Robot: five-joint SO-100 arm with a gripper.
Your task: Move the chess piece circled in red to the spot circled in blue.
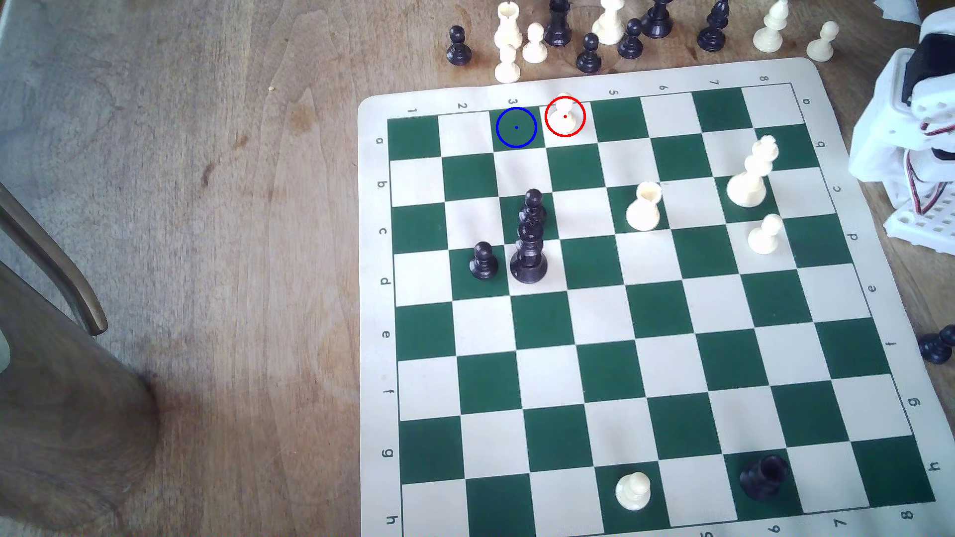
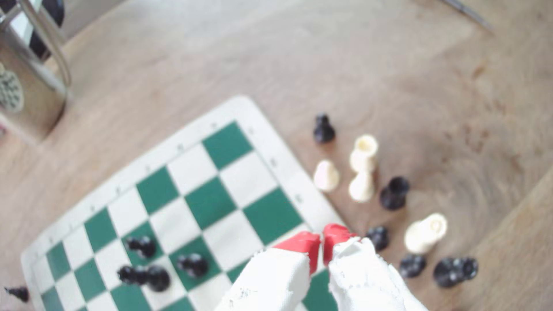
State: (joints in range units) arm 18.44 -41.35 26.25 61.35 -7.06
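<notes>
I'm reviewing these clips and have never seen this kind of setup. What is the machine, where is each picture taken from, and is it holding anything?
It is a small robot arm; its white body sits at the exterior view's right edge. That view looks down on a green-and-cream chess board on a wooden table. The other camera rides on the wrist, looking past the red-tipped gripper, whose tips sit nearly together with nothing between them. A red ring marks a cream pawn; a blue ring marks the empty green square beside it. Spare pieces stand off the board.
</notes>
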